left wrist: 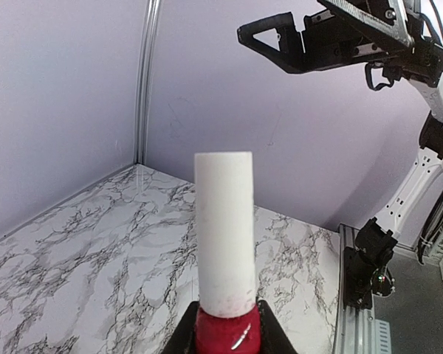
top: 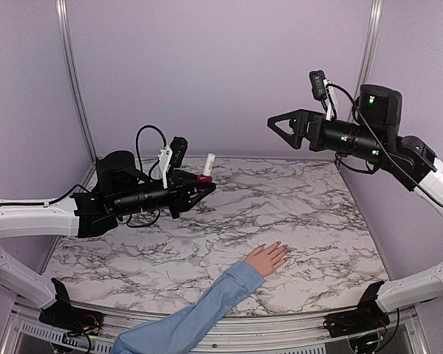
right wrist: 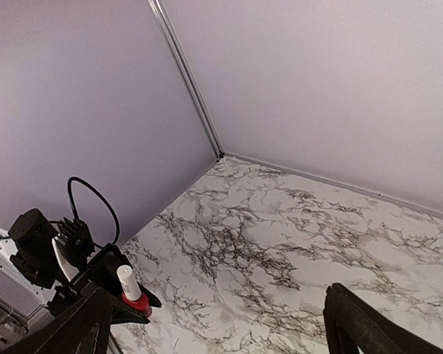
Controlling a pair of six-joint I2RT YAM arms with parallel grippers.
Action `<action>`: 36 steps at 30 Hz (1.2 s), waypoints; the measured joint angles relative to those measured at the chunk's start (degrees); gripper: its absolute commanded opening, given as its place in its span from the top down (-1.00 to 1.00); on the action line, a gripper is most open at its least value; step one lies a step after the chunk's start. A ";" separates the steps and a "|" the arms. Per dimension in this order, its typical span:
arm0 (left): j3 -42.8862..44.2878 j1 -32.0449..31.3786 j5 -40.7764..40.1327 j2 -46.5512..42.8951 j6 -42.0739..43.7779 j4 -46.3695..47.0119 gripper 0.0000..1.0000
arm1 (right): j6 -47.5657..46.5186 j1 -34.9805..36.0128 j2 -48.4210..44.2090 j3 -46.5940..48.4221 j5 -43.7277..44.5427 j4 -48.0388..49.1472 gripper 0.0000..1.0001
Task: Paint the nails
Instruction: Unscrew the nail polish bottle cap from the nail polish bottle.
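A light-skinned hand [top: 266,259] with a light blue sleeve [top: 207,313] lies flat on the marble table [top: 295,199], fingers pointing right. Its nails at the fingertips [top: 282,249] are too small to make out. My left gripper [top: 204,184] is shut on a small red nail-polish bottle [left wrist: 227,333] with a tall white cap [left wrist: 223,228], held upright above the table's left half, far left of the hand. The bottle also shows in the right wrist view [right wrist: 136,301]. My right gripper [top: 277,125] is open and empty, high above the table's right back; its fingers [right wrist: 81,324] stand wide apart.
Lilac walls enclose the table at the back and both sides. The right arm [left wrist: 340,37] hangs high in front of the back wall. A metal frame rail [left wrist: 347,295] runs along the table's edge.
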 measured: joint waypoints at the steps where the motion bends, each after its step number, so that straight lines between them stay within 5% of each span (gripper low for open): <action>1: -0.28 -0.42 -1.01 0.07 0.22 -0.15 1.00 | 0.74 -0.04 0.87 1.05 -0.28 -0.79 -0.97; 17: 2.97 -8.02 -17.33 8.92 1.86 -0.83 1.00 | 13.92 7.37 17.86 8.83 -3.63 -8.74 -0.39; 36: 5.60 -8.26 -24.65 10.67 3.34 -1.07 1.00 | 18.12 7.98 19.65 8.72 -5.51 -9.07 0.49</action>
